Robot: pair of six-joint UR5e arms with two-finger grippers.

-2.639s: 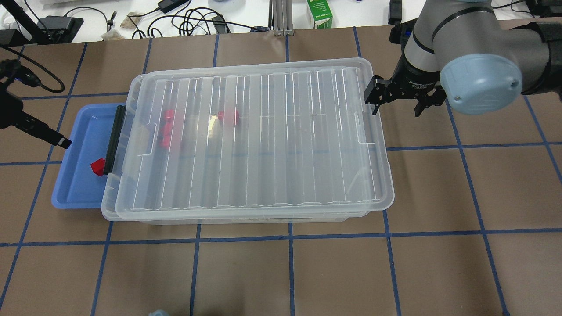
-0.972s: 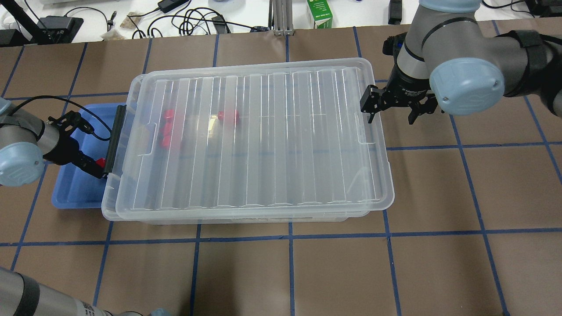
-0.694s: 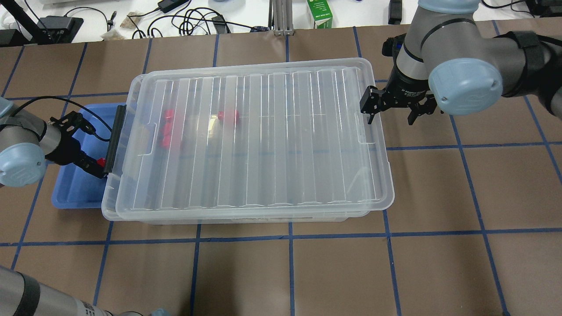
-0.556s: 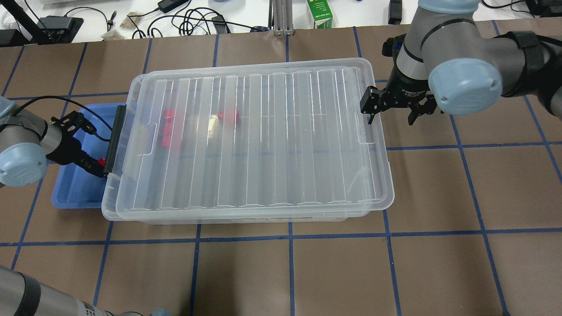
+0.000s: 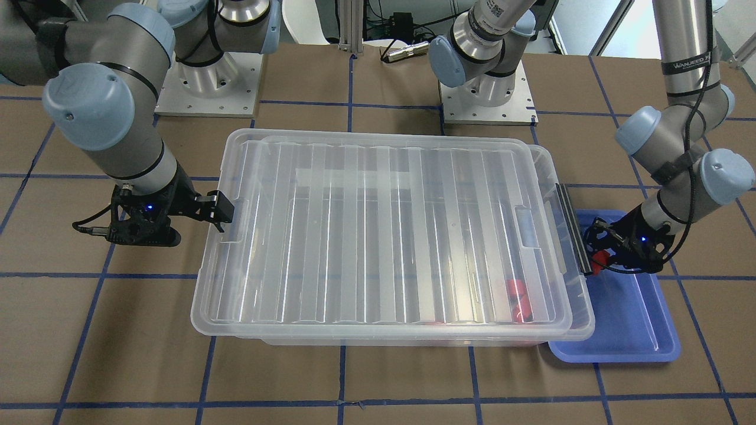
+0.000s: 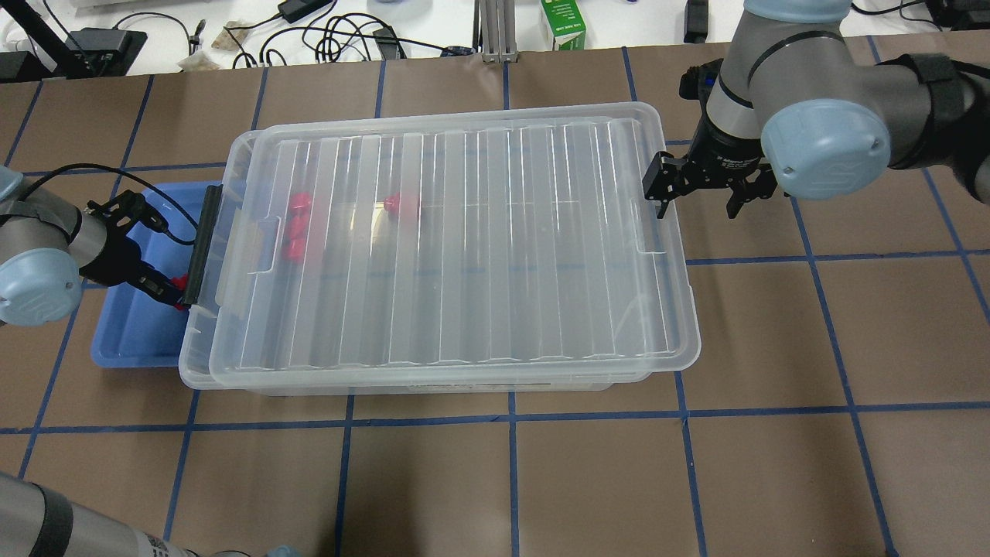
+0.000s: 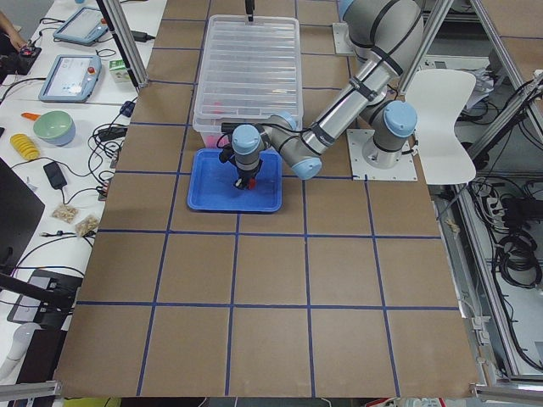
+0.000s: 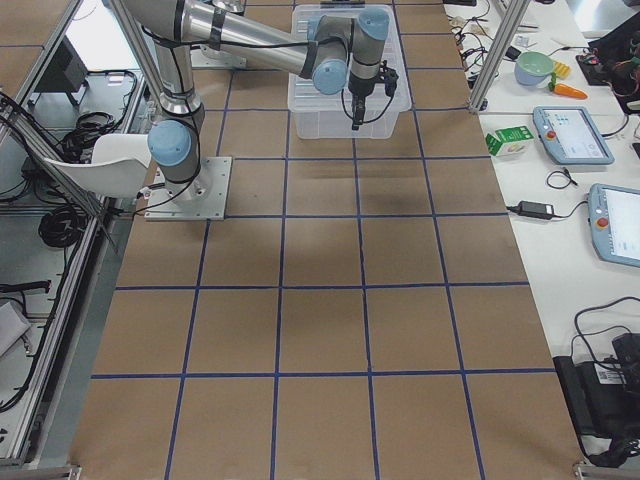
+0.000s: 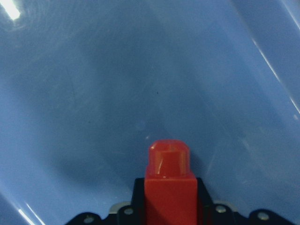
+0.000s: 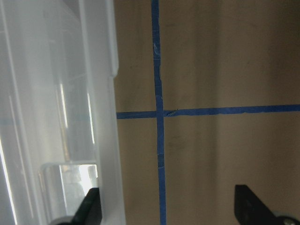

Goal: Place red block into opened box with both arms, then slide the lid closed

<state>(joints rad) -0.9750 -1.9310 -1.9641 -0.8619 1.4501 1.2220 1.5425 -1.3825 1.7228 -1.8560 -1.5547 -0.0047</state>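
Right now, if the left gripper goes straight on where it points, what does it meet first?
Probably the blue tray floor: the red block held in the left gripper leads and would touch first. Gap unclear.

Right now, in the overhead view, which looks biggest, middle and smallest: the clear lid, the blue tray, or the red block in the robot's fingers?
Largest: clear ribbed plastic lid.
Middle: opaque blue plastic tray, though it is partly hidden.
Smallest: small red plastic block.
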